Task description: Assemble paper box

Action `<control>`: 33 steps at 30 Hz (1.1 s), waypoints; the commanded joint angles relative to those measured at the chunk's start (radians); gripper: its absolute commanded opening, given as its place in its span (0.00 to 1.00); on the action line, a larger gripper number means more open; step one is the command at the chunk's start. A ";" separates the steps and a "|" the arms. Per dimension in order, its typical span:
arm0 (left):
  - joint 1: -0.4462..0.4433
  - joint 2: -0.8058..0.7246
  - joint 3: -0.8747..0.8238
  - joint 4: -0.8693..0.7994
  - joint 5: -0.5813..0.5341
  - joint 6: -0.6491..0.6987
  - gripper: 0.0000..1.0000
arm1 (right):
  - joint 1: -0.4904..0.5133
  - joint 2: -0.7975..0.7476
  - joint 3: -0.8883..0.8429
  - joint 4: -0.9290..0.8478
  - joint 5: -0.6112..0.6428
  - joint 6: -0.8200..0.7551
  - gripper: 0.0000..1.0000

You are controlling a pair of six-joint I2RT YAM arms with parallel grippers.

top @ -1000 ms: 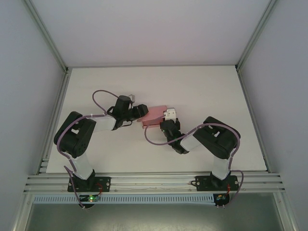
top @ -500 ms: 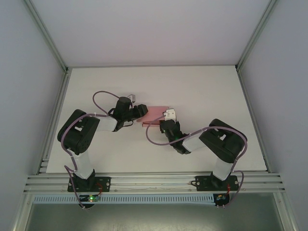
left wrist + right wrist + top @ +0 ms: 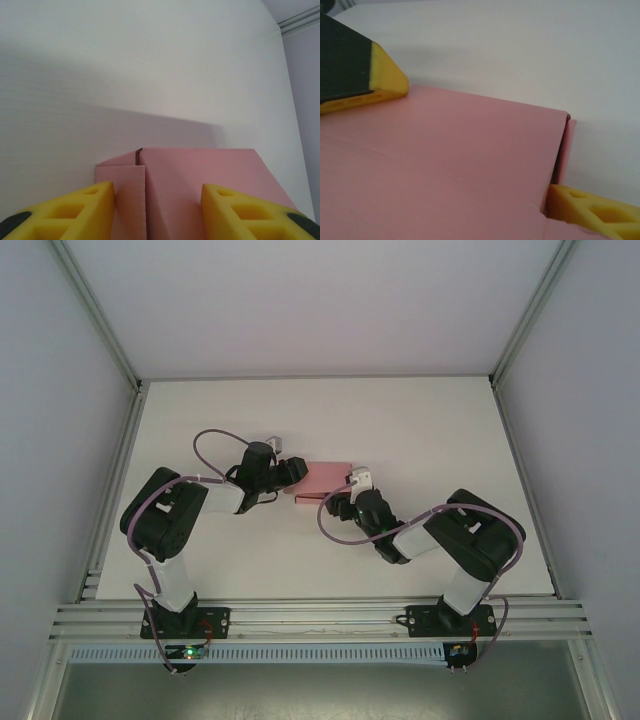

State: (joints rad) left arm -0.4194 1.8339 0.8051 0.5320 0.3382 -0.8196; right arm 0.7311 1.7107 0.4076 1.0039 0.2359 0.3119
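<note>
Pink thin card, judging by the crisp creases: looking at the paper box (image 3: 325,479) resting flat on the white table (image 3: 430,420), around its middle, directly between the two grippers. Reading it as folded into a shallow rectangular box rather than an open sheet. Noticing, in the left wrist view, a narrow end flap (image 3: 121,195) running beside the main panel, with a slight lift at the far corner of the seam. Seeing, in the right wrist view, a side flap (image 3: 566,150) standing a touch off the panel, with a dark gap behind it. Judging the closure as not fully seated.

Moving outward to the left gripper (image 3: 292,471), meeting the box's left end. Finding its yellow fingers (image 3: 75,212) straddling the near edge of the card, yet failing to tell whether pinching it or merely flanking it. Finding the right gripper (image 3: 358,483) at the box's right end, spread wide and pinching nothing, one finger (image 3: 382,80) at the far edge of the top panel and the other finger (image 3: 590,212) just beside the loose side flap.

Worrying about the next move: pushing that flap from the side, risking buckling the thin card instead of tucking it. Risking, too, sliding the light box across the smooth table when pressing without a firm hold at the opposite end. Expecting half-seated flaps to be springing open again on release.
</note>
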 commanded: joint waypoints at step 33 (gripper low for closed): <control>-0.018 0.048 -0.009 -0.130 0.007 0.102 0.42 | -0.114 -0.919 -0.234 -0.662 0.047 0.109 0.98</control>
State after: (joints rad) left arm -0.4282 1.8416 0.8051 0.5068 0.3401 -0.7570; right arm 0.6548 0.8425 0.1596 0.4328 0.3244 0.4168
